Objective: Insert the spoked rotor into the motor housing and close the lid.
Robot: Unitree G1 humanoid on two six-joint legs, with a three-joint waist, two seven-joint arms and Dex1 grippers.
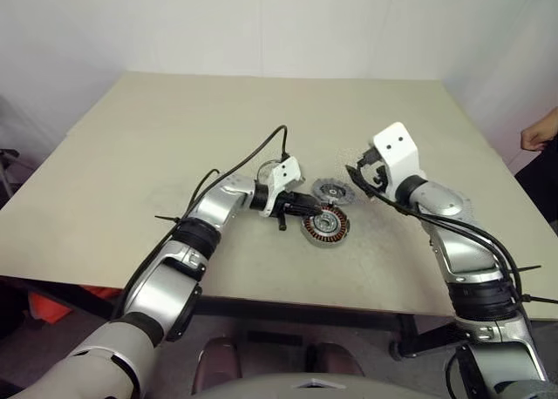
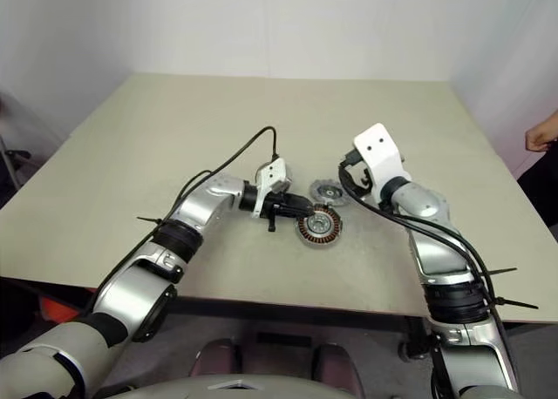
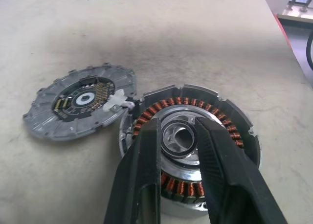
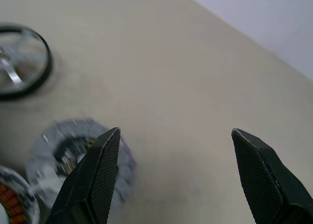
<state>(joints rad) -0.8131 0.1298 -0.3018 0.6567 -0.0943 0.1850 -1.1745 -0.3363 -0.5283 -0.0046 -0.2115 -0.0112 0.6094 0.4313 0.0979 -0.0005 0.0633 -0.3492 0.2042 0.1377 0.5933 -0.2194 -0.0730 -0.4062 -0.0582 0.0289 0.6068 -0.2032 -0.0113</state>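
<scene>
Nearest the head camera, two silver arms reach forward over a beige table point(image 1: 131, 155). Just beyond the left forearm, the left gripper point(image 3: 177, 136) points toward the robot's right, its two black fingers narrowly parted and set over the silver centre of the motor housing point(image 1: 325, 226); whether they pinch the hub or only hover at it I cannot tell. This housing, a round puck with copper windings, sits on the table, its top open. Touching its far edge lies a grey ribbed lid point(image 1: 332, 190), flat, inner face up. To the right, the right gripper point(image 4: 176, 136) hangs above the table with its jaws spread wide and empty. Farther off, past the lid, the spoked rotor point(image 4: 19, 62) lies by itself on the table, a black-rimmed ring with silver spokes. At the far right edge, a person's hand point(image 1: 540, 131) shows.

By my reading, the rotor is not yet inserted: the left arm appears to be steadying the housing. Next, the right gripper likely needs to reach the rotor and close on it.
</scene>
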